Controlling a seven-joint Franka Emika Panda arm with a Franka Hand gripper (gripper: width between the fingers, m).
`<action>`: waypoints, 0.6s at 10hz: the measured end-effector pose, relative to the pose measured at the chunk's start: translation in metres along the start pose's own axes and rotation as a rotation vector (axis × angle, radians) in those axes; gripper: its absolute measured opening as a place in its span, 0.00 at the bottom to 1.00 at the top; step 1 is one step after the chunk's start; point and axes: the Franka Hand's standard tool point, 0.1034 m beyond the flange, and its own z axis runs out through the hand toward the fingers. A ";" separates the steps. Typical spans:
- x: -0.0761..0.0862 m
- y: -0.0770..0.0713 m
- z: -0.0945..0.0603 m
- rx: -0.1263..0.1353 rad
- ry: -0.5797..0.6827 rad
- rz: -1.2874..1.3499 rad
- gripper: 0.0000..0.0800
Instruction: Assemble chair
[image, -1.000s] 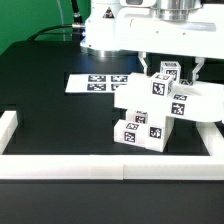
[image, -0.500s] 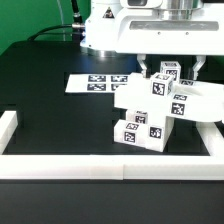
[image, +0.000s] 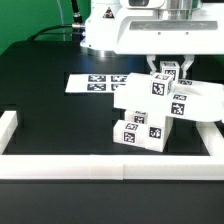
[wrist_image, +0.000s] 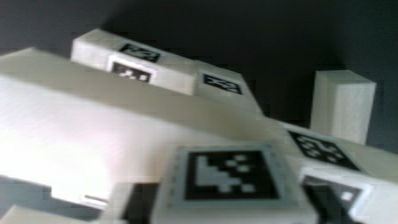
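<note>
We're over the chair now, and it sits near the middle of the black table, just behind the white front wall and toward the exterior view's right. The marker board lies flat behind it, on the exterior view's left.

Our gripper hangs straight above the top of the stack, and a small tagged piece sits right between the fingers. That's the relation everything turns on: the piece is directly under the claw, not off to a side, so the coming move is a turn about the vertical. The piece looks upright, its long axis running up and down in line with the claw.

Are the jaws biting? They stand narrow, close on both sides of that piece, but from the exterior view we can't tell whether the pads are actually touching it. The wrist view doesn't settle it: we see one big tag close up on a white block, more tagged white faces behind, and no clear look at the fingertips. But the jaws have just closed and stopped partway, so we call it gripping.

Our read: the claw is at the top peg or post, and what comes next needs a straight, square twist of the piece at this same height, or the stack below could tip.
</note>
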 end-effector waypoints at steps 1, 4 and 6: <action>0.000 0.000 0.000 0.000 0.000 0.020 0.34; 0.000 0.000 0.000 0.002 0.000 0.207 0.34; 0.002 -0.001 -0.001 0.012 0.008 0.421 0.34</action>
